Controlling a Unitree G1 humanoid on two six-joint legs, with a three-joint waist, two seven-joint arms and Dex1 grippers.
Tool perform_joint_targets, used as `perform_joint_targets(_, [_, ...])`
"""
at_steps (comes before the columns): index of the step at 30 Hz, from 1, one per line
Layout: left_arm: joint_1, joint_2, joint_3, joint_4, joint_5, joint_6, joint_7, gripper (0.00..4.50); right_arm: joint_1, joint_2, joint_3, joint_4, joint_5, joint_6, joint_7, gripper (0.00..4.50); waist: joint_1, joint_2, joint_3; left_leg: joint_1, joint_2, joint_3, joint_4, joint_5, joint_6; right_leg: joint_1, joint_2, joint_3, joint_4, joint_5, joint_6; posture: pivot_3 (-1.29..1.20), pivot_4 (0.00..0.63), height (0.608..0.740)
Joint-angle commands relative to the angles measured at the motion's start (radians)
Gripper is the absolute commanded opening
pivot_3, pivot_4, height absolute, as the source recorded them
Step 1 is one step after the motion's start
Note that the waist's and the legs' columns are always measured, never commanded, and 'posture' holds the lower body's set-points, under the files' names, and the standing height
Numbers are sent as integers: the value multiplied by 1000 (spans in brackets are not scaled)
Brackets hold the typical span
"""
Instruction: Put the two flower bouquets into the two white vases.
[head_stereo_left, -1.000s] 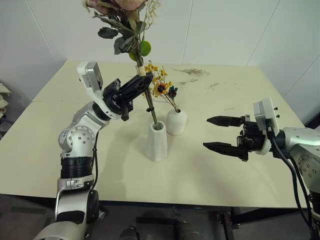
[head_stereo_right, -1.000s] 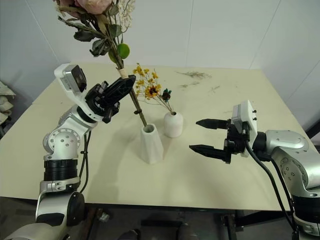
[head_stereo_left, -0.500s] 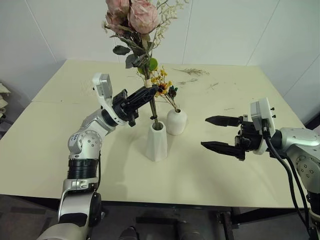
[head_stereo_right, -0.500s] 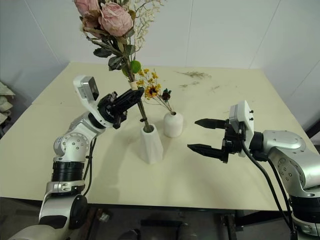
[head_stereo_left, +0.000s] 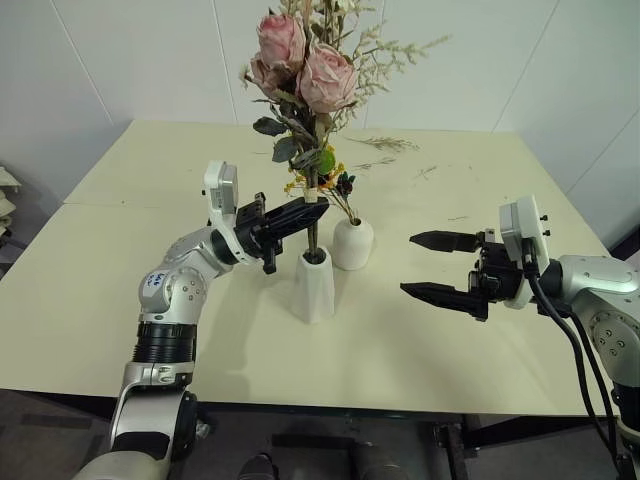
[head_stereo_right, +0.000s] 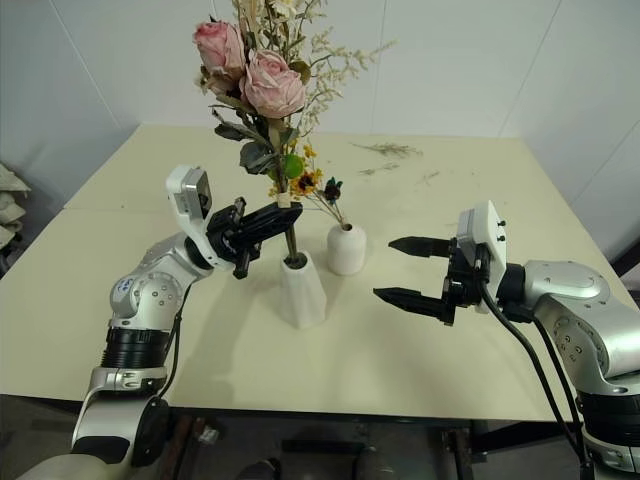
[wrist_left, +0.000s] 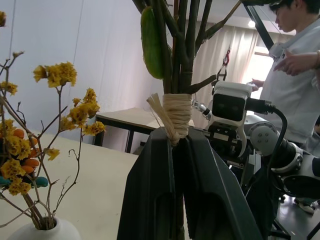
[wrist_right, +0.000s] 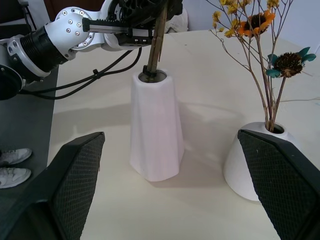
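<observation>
- Left eye view: the rose bouquet (head_stereo_left: 305, 90) is clamped by the left gripper (head_stereo_left: 300, 214) at its stems, centre frame. The stem ends are already sunk in the tall vase (head_stereo_left: 314, 284), long axis near upright.
- Right eye view: the yellow bouquet (head_stereo_right: 312, 187) is seen standing in the short vase (head_stereo_right: 346, 249), just right of the tall one. The right gripper (head_stereo_right: 410, 270) is held with fingers wide apart, empty, centre right.
- Left wrist view: fingers are closed on the stems just under the raffia tie (wrist_left: 177, 111).
- Right wrist view: stems are seen entering the tall vase's mouth, so letting go looks like the next call.

Cream table (head_stereo_left: 100, 260) with two white vases (head_stereo_left: 314, 283), loose sprigs (head_stereo_left: 385, 144).
</observation>
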Motion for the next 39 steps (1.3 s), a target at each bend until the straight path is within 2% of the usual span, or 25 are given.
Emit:
perform_joint_targets(1, [23, 14, -21, -17, 26, -4, -9, 22, -2, -8, -19, -30, -1, -15, -2, 4500, 0, 0, 0, 0, 0, 0, 0, 0, 0, 0, 0, 0, 0, 0, 0, 0, 150, 740])
perform_joint_targets(17, [-10, -30, -16, -2, 16, -34, 5, 22, -10, -1, -4, -13, -24, -18, 1, 4500, 1, 0, 0, 0, 0, 0, 0, 0, 0, 0, 0, 0, 0, -1, -1, 0, 150, 740])
perform_joint_targets(39, [-89, -29, -36, -1, 28, -34, -32, 22, -8, 9, -4, -8, -40, -22, -5, 4500, 1, 0, 0, -1, 0, 0, 0, -1, 0, 0, 0, 0, -2, -1, 0, 0, 150, 740])
